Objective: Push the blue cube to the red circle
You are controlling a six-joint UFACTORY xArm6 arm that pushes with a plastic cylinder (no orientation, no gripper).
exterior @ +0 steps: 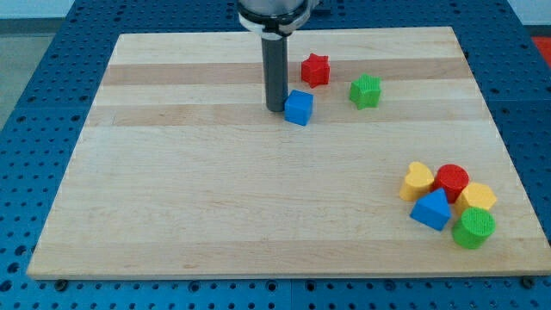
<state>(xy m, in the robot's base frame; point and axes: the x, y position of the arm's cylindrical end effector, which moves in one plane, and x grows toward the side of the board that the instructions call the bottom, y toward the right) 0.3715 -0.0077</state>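
Note:
The blue cube (299, 108) sits on the wooden board near the view's top centre. My tip (275, 108) stands right against the cube's left side, touching or nearly touching it. The red circle (452, 181) is a red cylinder in a cluster of blocks at the view's lower right, far from the cube.
A red star (315, 70) and a green star (365, 91) lie to the right of the cube. Around the red circle sit a yellow heart (417, 181), a blue triangle-like block (431, 209), a yellow hexagon (476, 197) and a green cylinder (473, 228).

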